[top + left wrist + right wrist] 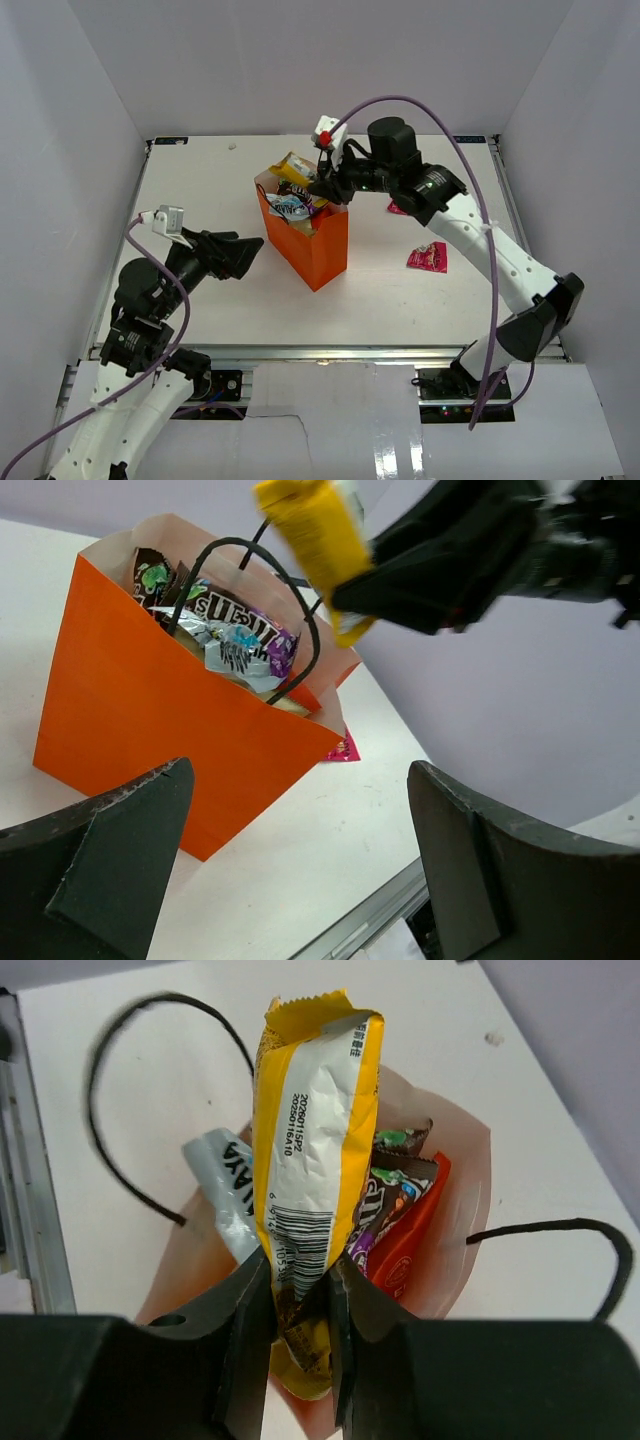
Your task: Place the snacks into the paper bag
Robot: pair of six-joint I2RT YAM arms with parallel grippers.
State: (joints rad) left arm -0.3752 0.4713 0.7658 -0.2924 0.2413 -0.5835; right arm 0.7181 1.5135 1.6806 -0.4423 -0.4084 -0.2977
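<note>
The orange paper bag (318,250) stands upright mid-table, its mouth open. Inside show a silver-blue packet (225,1192), a dark brown candy packet (392,1198) and the orange-red chip bag (418,1240). My right gripper (300,1300) hangs over the bag's mouth (322,190), shut on the lower end of a yellow-and-white snack packet (315,1150), which stands upright above the bag (318,540). A magenta-pink packet (427,257) lies on the table to the right. My left gripper (250,255) is open and empty, left of the bag, facing its side (150,720).
Another pink packet (396,208) lies partly under the right arm. The bag's black cord handles (120,1110) splay outward. White walls enclose the table, and a metal rail (320,352) runs along the near edge.
</note>
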